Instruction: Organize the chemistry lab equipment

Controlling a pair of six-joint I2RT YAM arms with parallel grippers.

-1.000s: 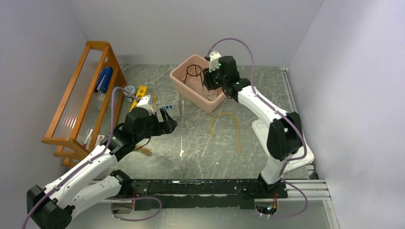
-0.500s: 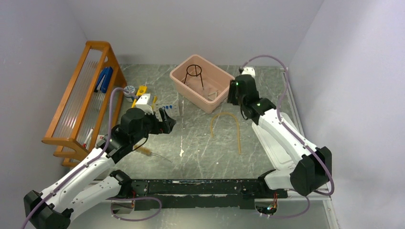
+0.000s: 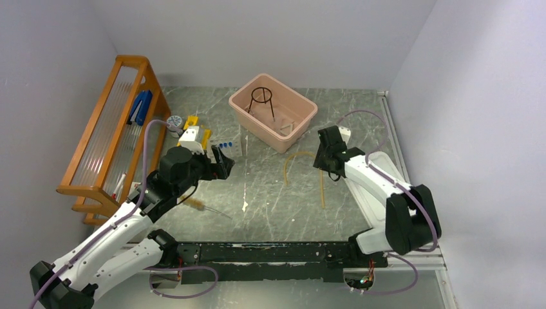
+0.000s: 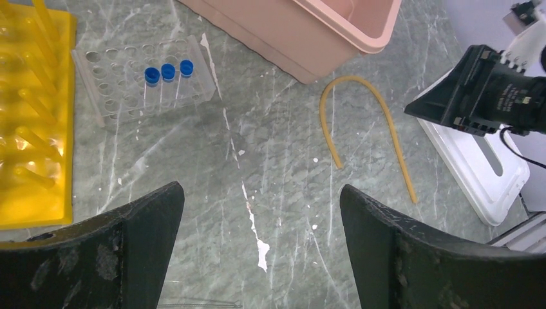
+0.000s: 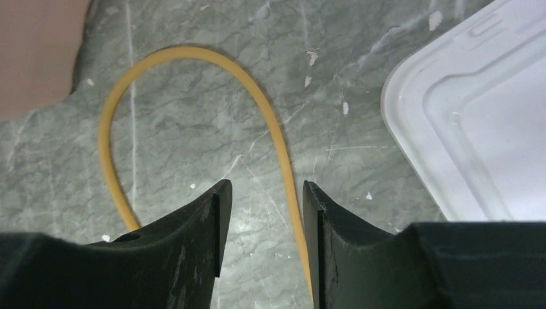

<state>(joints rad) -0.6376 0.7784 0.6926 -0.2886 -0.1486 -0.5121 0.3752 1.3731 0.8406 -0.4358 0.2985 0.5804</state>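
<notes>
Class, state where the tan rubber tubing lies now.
Top view: the tan rubber tubing lies right of centre, between the pink tub and white lid, under the right gripper.

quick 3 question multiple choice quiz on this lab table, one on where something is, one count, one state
1. Where is the black wire tripod?
A. inside the pink tub
B. left of it
C. in front of it

2. How many blue caps stand in the clear rack?
A. one
B. three
C. five

3. How is the left claw?
A. open and empty
B. shut on something
C. shut with nothing in it

Answers:
1. A: the top view shows the tripod standing within the tub's walls.
2. B: the left wrist view shows three caps side by side in one row.
3. A: its two fingers stand far apart, with only bare tabletop between them.
</notes>
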